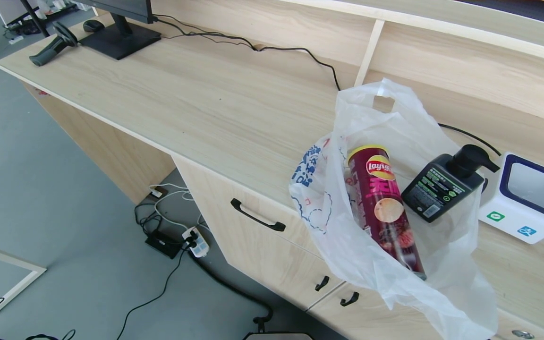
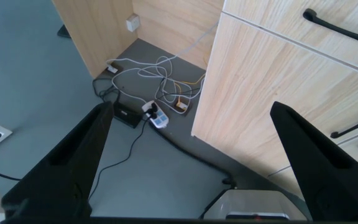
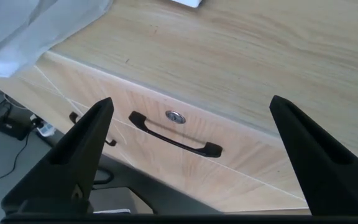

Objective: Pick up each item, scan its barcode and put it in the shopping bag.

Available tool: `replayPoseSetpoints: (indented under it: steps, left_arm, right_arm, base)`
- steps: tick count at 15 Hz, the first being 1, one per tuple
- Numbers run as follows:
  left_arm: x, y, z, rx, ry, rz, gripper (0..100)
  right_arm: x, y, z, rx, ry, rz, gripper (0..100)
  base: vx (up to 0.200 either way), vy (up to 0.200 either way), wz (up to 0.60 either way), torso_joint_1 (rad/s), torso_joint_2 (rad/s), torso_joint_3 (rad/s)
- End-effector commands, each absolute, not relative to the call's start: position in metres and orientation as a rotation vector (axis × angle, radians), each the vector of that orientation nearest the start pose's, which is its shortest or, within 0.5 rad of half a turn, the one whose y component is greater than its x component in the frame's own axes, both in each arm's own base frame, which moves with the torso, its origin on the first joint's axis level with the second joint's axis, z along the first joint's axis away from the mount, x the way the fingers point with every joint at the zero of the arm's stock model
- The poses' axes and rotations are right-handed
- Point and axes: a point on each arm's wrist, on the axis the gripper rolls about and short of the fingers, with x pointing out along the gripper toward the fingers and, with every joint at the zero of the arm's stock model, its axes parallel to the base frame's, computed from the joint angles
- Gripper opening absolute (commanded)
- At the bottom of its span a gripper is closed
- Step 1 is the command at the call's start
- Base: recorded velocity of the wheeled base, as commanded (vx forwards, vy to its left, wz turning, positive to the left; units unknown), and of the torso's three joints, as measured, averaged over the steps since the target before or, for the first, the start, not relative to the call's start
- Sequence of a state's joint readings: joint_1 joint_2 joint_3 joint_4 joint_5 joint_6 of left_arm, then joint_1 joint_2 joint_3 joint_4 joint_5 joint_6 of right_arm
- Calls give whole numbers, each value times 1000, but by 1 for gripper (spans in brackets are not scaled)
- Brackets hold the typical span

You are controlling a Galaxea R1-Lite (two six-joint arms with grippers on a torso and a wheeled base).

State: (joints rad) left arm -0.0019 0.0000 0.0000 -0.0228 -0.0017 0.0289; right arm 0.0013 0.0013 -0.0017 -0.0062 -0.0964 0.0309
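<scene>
While both claws hang empty with fingers spread wide, left gripper (image 2: pixel 189 109) above the grey floor (image 2: pixel 36 81) and right gripper (image 3: pixel 191 102) before a black-handled wooden drawer (image 3: pixel 241 174), the dark red cylindrical chips can (image 1: pixel 383 203) lies tilted inside the translucent white plastic shopping bag (image 1: pixel 395 127) on the light wooden counter (image 1: pixel 206 94). Black pump bottle (image 1: pixel 442 186) lies just beside the can at the bag's mouth. White square barcode scanner (image 1: pixel 524 203) stands near the bag.

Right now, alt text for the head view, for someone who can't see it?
A white plastic shopping bag lies open on a wooden counter, with a red chips can inside and a black pump bottle beside the can. A white barcode scanner stands to the right; a monitor base sits at the far left.
</scene>
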Motion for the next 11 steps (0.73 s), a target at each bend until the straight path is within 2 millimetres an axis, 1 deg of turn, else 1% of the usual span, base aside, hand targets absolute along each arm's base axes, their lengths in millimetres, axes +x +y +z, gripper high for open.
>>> replayPoseSetpoints:
  steps: [1, 11]
  left_arm:
    - [-23, 0, 78, 29, -22, -3, 100]
    - [-23, 0, 78, 29, -22, -3, 100]
  right_arm:
    - [-23, -2, 77, 28, -7, -95, 100]
    - [-23, -2, 77, 16, -5, -95, 100]
  base:
    - [0, 0, 0, 0, 0, 0]
    - [0, 0, 0, 0, 0, 0]
